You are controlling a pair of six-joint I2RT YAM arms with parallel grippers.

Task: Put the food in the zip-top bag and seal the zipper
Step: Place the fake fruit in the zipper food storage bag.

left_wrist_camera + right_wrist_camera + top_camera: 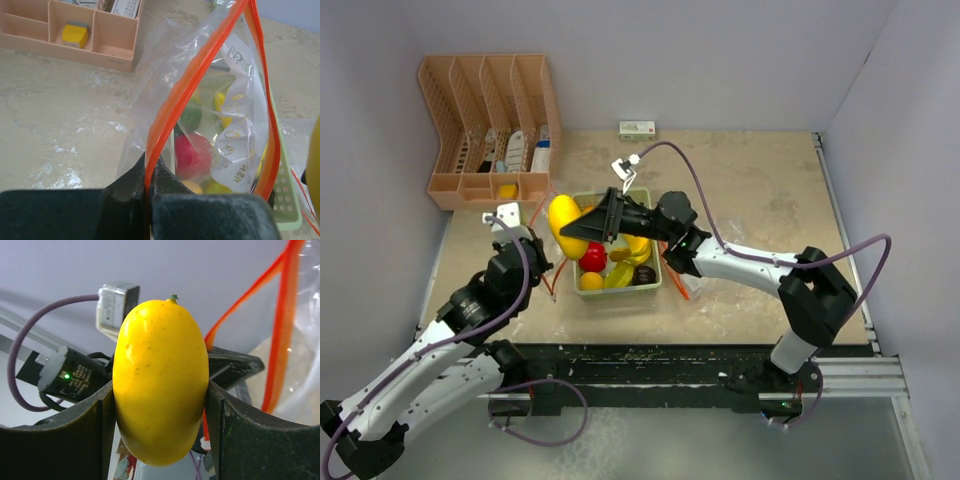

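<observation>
My right gripper (582, 228) is shut on the yellow mango (565, 225) and holds it up over the left end of the pale green tray (620, 292). In the right wrist view the mango (160, 380) fills the gap between both fingers. My left gripper (148, 176) is shut on the orange-red zipper (172, 107) of the clear zip-top bag (240, 150), holding its mouth up left of the tray. The red apple (592, 257), small orange (591, 281), bananas (638, 250) and dark purple fruit (643, 275) lie in the tray. The apple (192, 152) shows through the bag.
A peach desk organiser (490, 125) stands at the back left. A small white box (637, 129) lies by the back wall. Walls close in the left, back and right. The other side of the zipper strip (282, 315) hangs to the right of the mango.
</observation>
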